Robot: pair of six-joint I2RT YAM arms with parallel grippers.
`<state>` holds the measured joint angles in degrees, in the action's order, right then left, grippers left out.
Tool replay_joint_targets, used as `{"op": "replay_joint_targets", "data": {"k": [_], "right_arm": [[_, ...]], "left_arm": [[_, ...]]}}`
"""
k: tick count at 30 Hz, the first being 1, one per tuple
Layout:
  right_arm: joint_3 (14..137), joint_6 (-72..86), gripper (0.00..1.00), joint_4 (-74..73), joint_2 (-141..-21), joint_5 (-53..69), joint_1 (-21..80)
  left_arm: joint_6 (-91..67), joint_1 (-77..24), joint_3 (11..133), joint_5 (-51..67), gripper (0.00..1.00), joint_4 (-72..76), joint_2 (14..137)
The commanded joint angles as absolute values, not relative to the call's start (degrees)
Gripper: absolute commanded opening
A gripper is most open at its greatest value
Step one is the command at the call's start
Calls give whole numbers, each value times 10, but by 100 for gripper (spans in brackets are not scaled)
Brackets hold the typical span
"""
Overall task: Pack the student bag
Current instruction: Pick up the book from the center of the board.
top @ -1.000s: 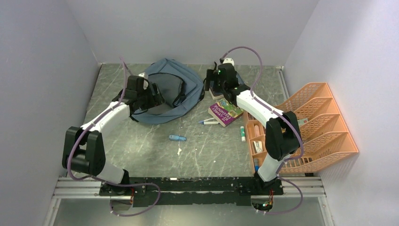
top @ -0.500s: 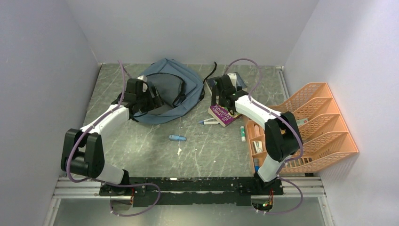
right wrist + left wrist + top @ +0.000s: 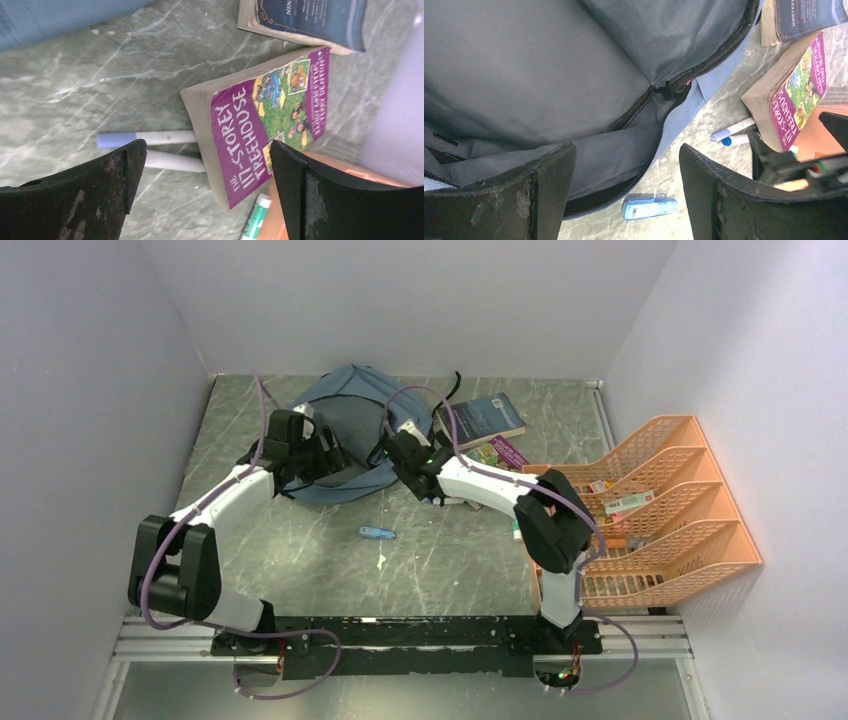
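Observation:
The grey-blue student bag [image 3: 350,430] lies at the back left with its main zipper open; its grey lining [image 3: 549,65] fills the left wrist view. My left gripper [image 3: 330,457] is open at the bag's near rim; the rim lies between its spread jaws [image 3: 626,149], which grip nothing. My right gripper [image 3: 432,488] is open and empty just right of the bag, above two markers [image 3: 150,138]. A purple paperback [image 3: 270,120] lies beside them [image 3: 503,452]. A dark blue book [image 3: 483,418] lies behind it.
A small blue stick-shaped item [image 3: 377,533] lies on the table in front of the bag, also in the left wrist view [image 3: 649,207]. The orange mesh tray rack [image 3: 670,510] stands at the right. A green glue stick [image 3: 256,215] lies by its corner.
My right arm has come forward and down from the back to beside the bag, above the markers. The left arm has hardly moved.

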<state>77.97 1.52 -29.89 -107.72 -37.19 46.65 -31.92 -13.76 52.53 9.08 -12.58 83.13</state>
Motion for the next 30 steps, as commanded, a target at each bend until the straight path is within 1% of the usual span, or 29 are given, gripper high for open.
{"op": "replay_joint_targets", "data": {"k": [1, 12, 30], "right_arm": [[811, -73, 99, -318, -1132, -459, 473], [871, -134, 99, -313, -1215, -496, 472], [870, -178, 96, -312, -1260, -503, 458]], "left_arm": [[-319, -140, 515, 105, 79, -108, 813], [-314, -139, 513, 99, 79, -117, 809], [-319, -118, 502, 115, 79, -107, 813]]}}
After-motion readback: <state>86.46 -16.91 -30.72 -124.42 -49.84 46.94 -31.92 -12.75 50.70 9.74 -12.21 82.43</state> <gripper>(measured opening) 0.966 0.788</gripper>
